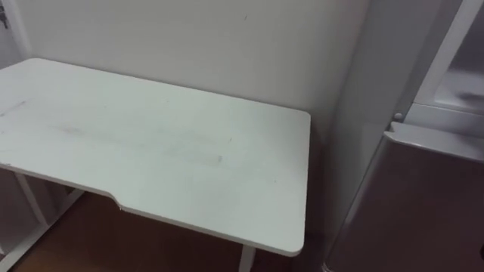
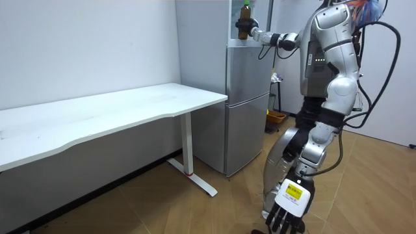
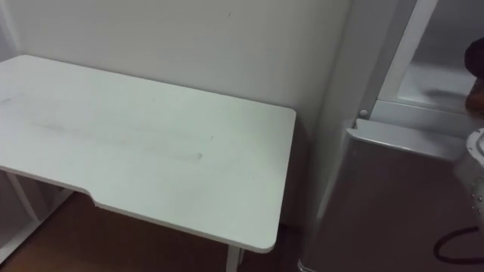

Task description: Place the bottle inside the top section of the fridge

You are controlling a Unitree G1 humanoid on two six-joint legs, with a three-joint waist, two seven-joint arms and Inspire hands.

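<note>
Right robot hand point(image 2: 244, 28) curled round the bottle point(image 2: 245, 11), held upright at the mouth of the fridge's point(image 2: 247, 97) open upper compartment, presumably to set it in standing; left robot hand point(image 2: 286, 218) hangs relaxed, fingers loose.

Right hand point(image 2: 243, 28) raised, fingers curled, left hand point(image 2: 286, 218) hanging relaxed

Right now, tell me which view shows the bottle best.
The room view: the bottle stands upright in the right hand, held high at the fridge. The eye views look down at the table and fridge; the right eye view's right edge has an unidentifiable dark blur.
</note>
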